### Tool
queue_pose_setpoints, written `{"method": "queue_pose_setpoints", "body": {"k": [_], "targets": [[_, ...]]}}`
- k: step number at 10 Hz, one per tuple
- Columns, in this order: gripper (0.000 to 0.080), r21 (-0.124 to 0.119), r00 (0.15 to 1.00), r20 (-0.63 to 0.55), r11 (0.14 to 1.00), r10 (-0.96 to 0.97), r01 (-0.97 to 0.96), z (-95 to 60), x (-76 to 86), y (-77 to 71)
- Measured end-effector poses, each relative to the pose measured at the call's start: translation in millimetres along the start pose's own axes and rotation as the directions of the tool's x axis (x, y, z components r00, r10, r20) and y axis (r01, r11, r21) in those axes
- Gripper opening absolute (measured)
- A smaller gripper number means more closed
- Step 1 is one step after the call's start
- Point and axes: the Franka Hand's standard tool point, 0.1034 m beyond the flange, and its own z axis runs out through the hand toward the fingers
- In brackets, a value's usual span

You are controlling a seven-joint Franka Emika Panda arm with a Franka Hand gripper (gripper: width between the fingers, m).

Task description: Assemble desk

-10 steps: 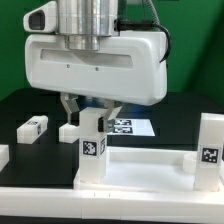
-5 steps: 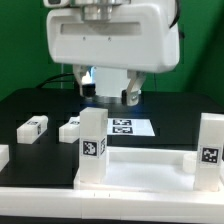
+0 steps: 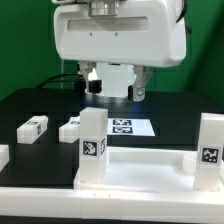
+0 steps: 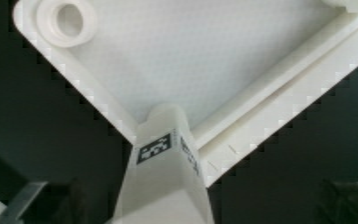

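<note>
Free room above upright leg, under end effector; far leg well apart.

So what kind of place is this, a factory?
More likely a robot test lab, I think. A big robot gripper hangs over a black table, the white desk legs carry little black-and-white tags, and there is a plain green backdrop behind.

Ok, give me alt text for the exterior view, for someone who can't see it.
Open, empty fingers hang above a white tabletop with two legs upright on it, one below the fingers, one at the exterior view's right. Behind, two loose legs and the marker board lie on the black table.
</note>
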Motion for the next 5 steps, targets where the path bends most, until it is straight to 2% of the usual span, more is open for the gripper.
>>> {"method": "queue_pose_setpoints", "body": {"k": [2, 3, 4, 5], "targets": [[0.0649, 0.019, 0.986, 0.014, 0.986, 0.166, -0.166, 1.1, -0.8, 2.1], [0.0649, 0.014, 0.956, 0.022, 0.956, 0.292, -0.293, 2.2, -5.1, 2.9], [0.0649, 0.014, 0.912, 0.034, 0.912, 0.409, -0.41, 6.6, -11.0, 2.2], [0.0649, 0.026, 0.847, 0.049, 0.847, 0.53, -0.531, 13.0, -16.5, 1.9]]}}
